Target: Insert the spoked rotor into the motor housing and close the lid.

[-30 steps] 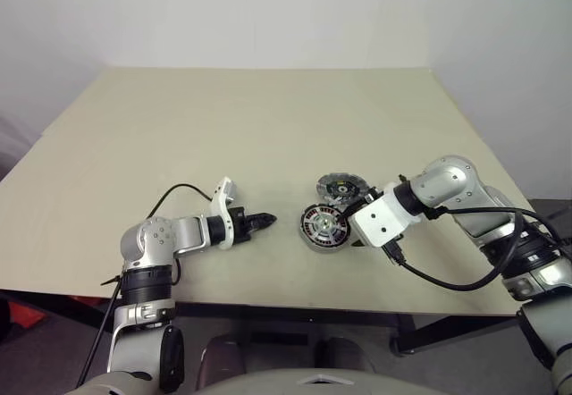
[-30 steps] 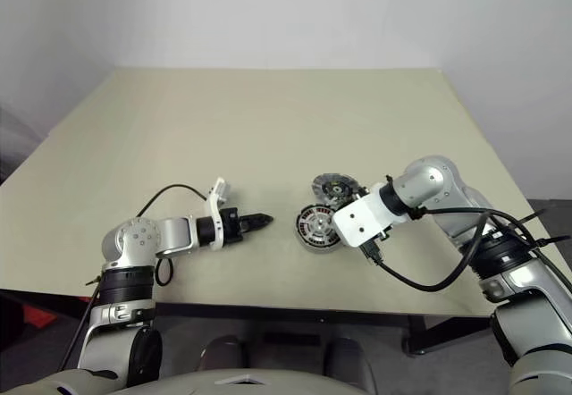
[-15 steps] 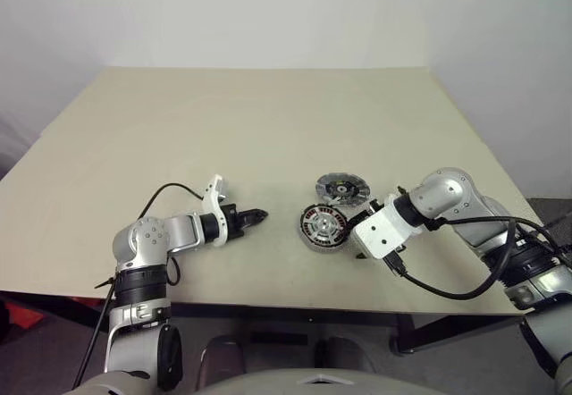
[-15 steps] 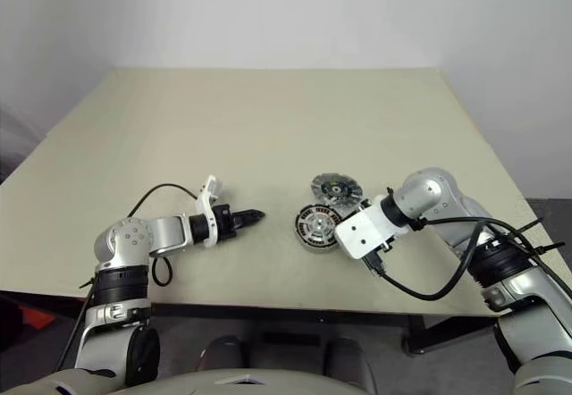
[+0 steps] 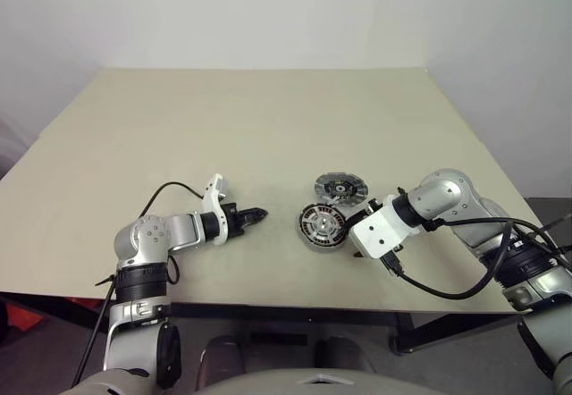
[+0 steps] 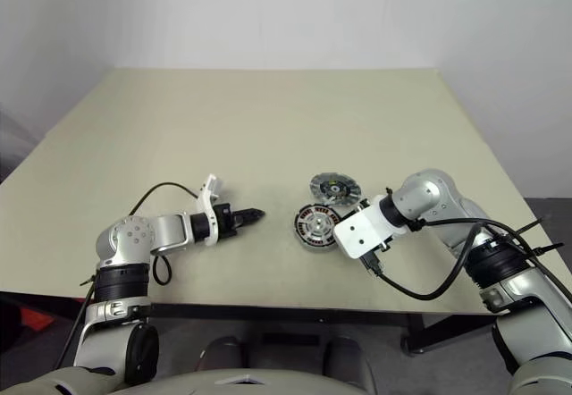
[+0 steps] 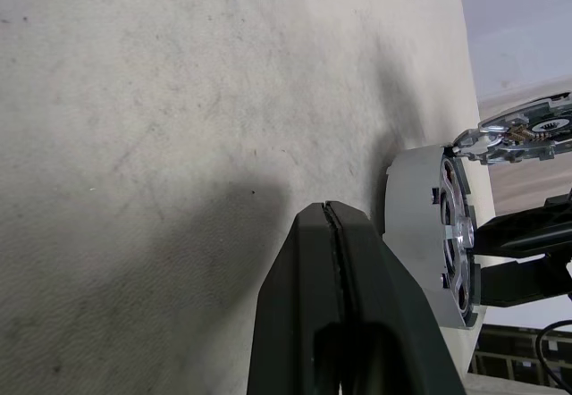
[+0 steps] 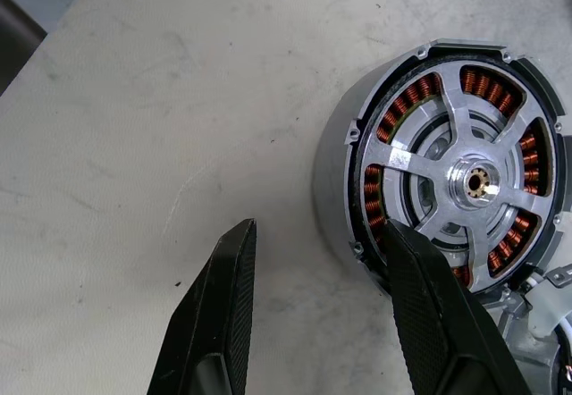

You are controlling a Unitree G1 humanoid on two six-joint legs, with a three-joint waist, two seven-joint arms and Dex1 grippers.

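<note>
Now the spoked rotor [image 8: 469,185] sits inside the motor housing [image 8: 357,158].
Right gripper [image 8: 315,261] is open beside it; left gripper [image 7: 329,225] is closed tight, empty.

motor housing [image 8: 447,176] rim partly behind 1 finger [image 8: 429,319] of the right gripper [image 8: 322,310], lid [image 8: 559,359] cut off at the right wrist view's corner, lid's coloured centre marks too small to read from the head views, left gripper [image 7: 329,225] base cut by frame edge
</note>
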